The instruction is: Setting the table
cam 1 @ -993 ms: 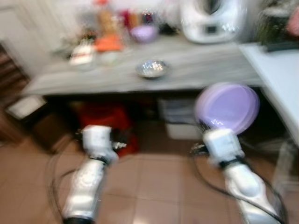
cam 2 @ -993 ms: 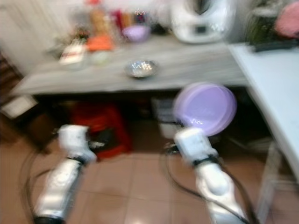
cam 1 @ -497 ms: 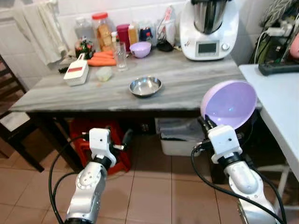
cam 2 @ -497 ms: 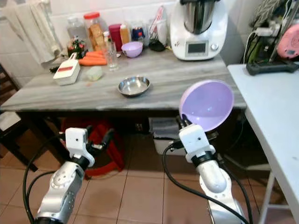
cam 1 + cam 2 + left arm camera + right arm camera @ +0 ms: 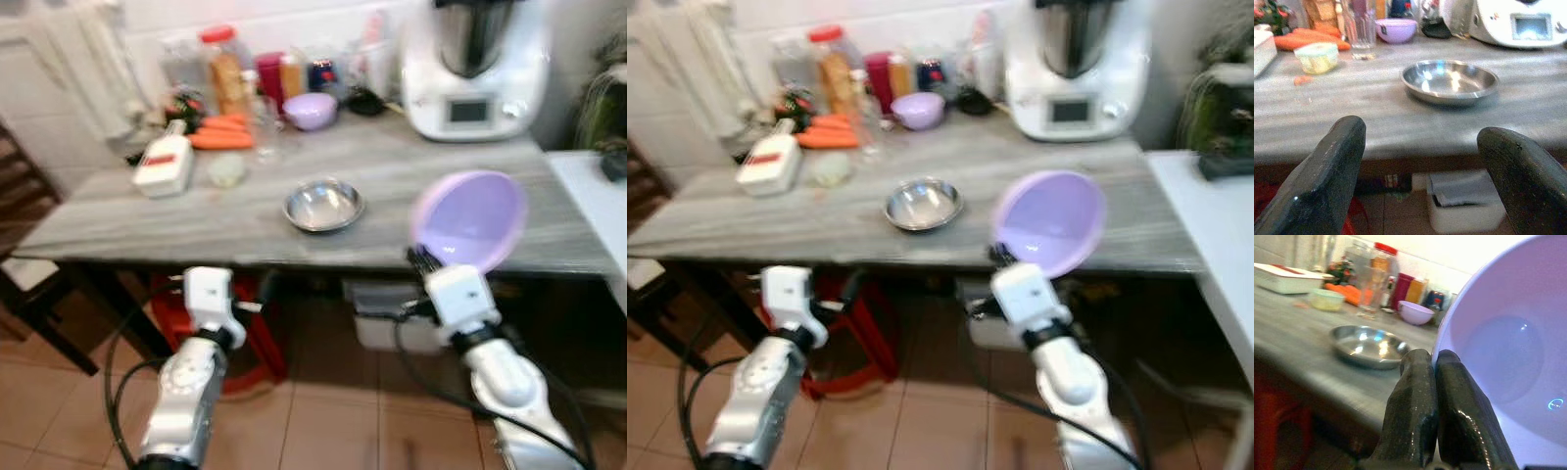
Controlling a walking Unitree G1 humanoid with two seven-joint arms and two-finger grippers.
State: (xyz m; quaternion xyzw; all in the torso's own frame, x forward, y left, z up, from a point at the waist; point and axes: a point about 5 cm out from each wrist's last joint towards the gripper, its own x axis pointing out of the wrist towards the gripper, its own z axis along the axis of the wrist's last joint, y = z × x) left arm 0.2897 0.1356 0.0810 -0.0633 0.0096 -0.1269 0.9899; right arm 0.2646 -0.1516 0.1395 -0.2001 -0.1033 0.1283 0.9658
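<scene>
Over at the far left of the grey table sit a white grater, some carrots and a small clear plastic tub with food in it. Near me, low on the left, the left gripper hangs in front of the table edge with its fingers spread wide and nothing between them. Mid-table lies a steel dish, with a small lilac bowl far behind it among jars and bottles. To the right, the right gripper has its fingers pinched tight on the rim of a large lilac bowl, holding it tilted, its hollow facing me, just over the near table edge. Far right stands a white kitchen machine. By my reckoning the setting is barely begun: the bowl isn't down yet, and I can make out no cutlery.
</scene>
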